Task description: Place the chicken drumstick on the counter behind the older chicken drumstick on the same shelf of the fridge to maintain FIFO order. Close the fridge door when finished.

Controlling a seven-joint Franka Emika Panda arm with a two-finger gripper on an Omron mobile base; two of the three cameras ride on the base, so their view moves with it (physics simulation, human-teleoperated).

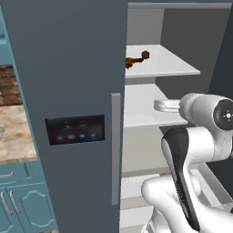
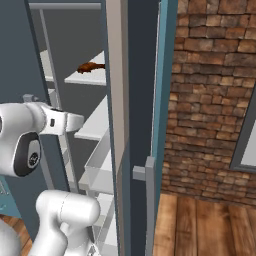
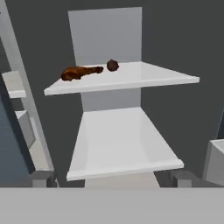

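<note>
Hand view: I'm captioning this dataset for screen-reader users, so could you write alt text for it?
Two reddish-brown chicken drumsticks lie on the upper white shelf of an open fridge, a long one at left and a rounder one just to its right. A second white shelf sits below them, against a dark grey interior.

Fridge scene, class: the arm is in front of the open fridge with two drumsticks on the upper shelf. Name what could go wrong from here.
1. The gripper is open and empty, level with the lower shelf; closing the fridge door now could catch the arm.
2. One chicken drumstick lies near the upper shelf's left side, the other near its middle; a bump on rising could knock one off.
3. Their front-to-back order is hard to judge, so FIFO may be unmet.
</note>
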